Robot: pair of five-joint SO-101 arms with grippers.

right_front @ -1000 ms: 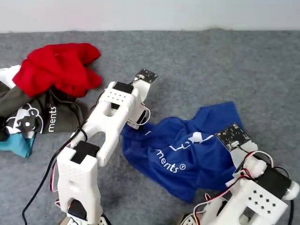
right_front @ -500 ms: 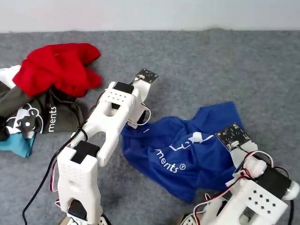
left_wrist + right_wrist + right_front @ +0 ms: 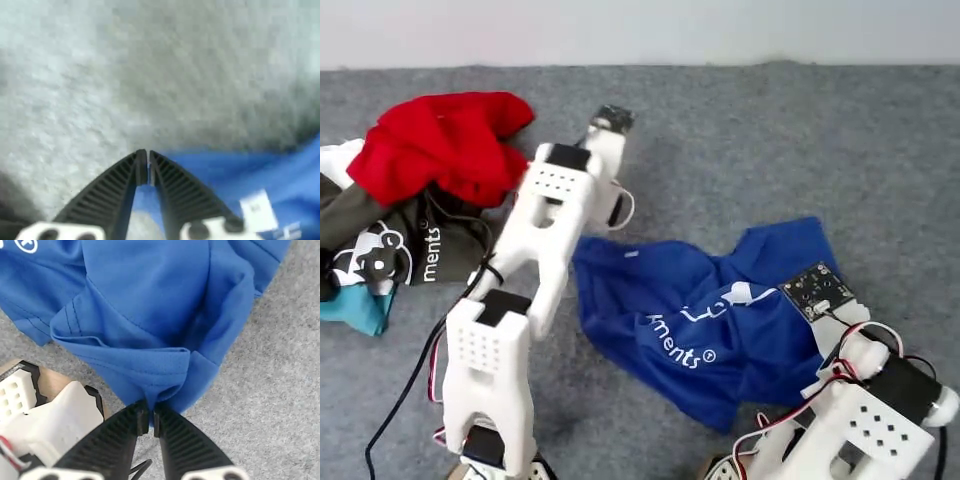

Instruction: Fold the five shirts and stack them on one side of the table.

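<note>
A blue shirt (image 3: pixel 720 320) with white print lies crumpled on the grey table (image 3: pixel 800 140), right of centre. My left gripper (image 3: pixel 143 167) is shut on the blue shirt's edge (image 3: pixel 225 170) near its white label (image 3: pixel 257 210); in the high view it sits under the left arm (image 3: pixel 545 240) at the shirt's left corner. My right gripper (image 3: pixel 148 415) is shut on a bunched fold of the blue shirt (image 3: pixel 150 315) at its near edge. The right arm (image 3: pixel 860 410) stands at the near right corner.
A pile of other shirts lies at the far left: red (image 3: pixel 450 145) on top, a dark one with a panda print (image 3: pixel 410 245), a white one (image 3: pixel 335 160) and a teal one (image 3: pixel 355 310). A wooden base (image 3: pixel 20 370) sits under the right arm.
The left arm has swung away from the camera and slightly left, dragging the blue shirt's left corner with it and stretching that edge flatter. The right arm has not moved.
</note>
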